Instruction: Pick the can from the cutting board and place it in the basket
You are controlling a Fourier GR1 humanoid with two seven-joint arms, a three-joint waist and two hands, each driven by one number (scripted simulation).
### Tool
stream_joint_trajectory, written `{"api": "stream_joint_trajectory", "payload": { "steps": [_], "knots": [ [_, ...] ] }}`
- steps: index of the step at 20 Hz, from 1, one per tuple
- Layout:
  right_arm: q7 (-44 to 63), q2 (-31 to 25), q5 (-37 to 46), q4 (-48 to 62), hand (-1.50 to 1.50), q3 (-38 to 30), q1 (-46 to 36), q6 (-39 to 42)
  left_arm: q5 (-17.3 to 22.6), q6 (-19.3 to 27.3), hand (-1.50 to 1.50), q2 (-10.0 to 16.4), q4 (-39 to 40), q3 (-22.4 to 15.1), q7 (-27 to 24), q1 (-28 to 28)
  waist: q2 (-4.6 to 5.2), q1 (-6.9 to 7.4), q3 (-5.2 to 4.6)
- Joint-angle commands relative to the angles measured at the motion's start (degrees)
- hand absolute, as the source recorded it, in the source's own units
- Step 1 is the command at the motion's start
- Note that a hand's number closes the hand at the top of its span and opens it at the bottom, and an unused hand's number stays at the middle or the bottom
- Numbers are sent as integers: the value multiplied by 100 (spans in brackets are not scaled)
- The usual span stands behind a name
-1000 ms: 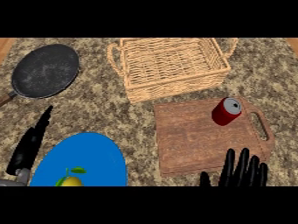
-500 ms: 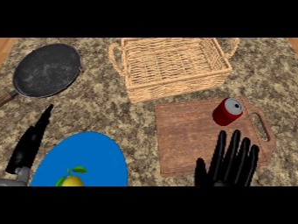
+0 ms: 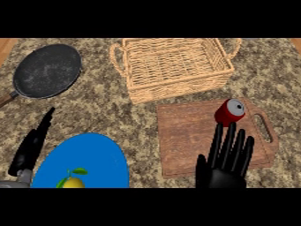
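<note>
Can (image 3: pixel 229 111): red, silver end toward the camera, sat on the upper right part of the cutting board (image 3: pixel 185 141), right of frame centre, not yet lifted. Right hand (image 3: pixel 226 165) was at lower right over the board's near half, fingers (image 3: pixel 233 137) straight and spread, holding nothing. The fingertips were just below the can; I couldn't tell whether they touched it. Left hand (image 3: pixel 30 148) rested at lower left beside the blue plate (image 3: pixel 94 154), fingers straight, empty. Basket (image 3: pixel 178 86) stood at upper centre, just above the board's top edge, nothing visible inside. Pan (image 3: pixel 47 70) at upper left and the lemon (image 3: pixel 71 182) on the plate were both well apart from the work. My read: this was the reach step, pre-grasp. The next move calls for the palm going further up-frame beside the can and the fingers and thumb curling round it. After that, lift high enough to clear the basket rim, carry up and left, and release inside. A round can could roll if nudged first.
</note>
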Motion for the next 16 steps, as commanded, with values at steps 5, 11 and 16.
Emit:
{"api": "stream_joint_trajectory", "payload": {
  "steps": [5, 11, 16],
  "knots": [
    [316, 36, -501, 533, -150, -378, -484, -112, -171, -206, 0, -100, 38, 225, 155, -157, 2, 2, 1],
    [-30, -33, -896, 977, -150, -1043, -743, -553, -379, -197, 0, -298, 205, 282, -14, -255, 4, -8, 0],
    [-202, -21, -962, 1217, -150, -1209, -718, -978, -548, -200, 0, -424, -659, 239, 573, 106, -3, 6, 2]
  ]
}}
